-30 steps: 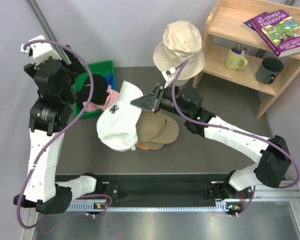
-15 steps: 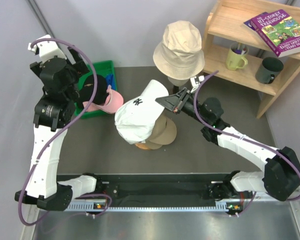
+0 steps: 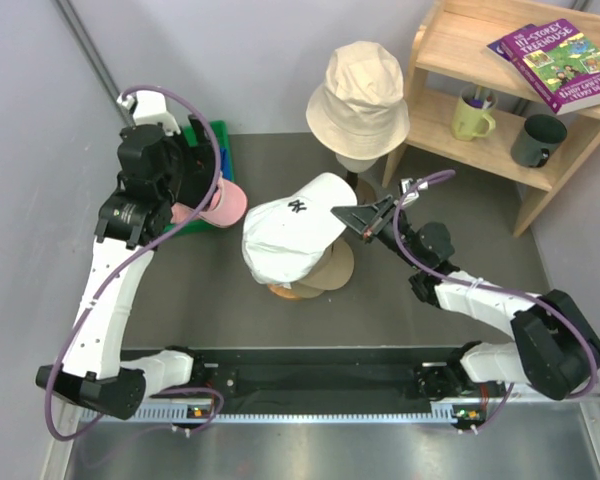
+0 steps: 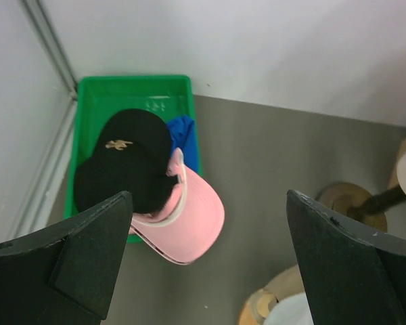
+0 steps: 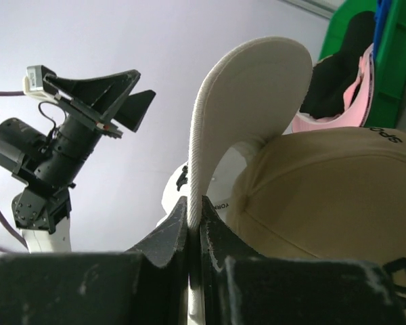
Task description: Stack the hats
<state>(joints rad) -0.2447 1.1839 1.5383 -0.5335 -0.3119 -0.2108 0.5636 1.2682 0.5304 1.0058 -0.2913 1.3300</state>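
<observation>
Right gripper (image 5: 195, 210) pinches the brim edge of the white cap (image 3: 290, 235), which covers the tan cap (image 5: 325, 183), brim end high. A strip of bench (image 3: 200, 290) lies left of the tan cap. Beyond the strip, the left gripper (image 4: 208, 202), spread wide, hangs above the pink cap (image 4: 193, 220), which overhangs the green tray (image 4: 139, 82) rim. The cream bucket hat (image 3: 358, 90) stands behind the tan cap.

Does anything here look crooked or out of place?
The white cap sits tilted over the tan cap, its brim pinched in the right gripper. The pink cap hangs out over the edge of the green tray.
</observation>
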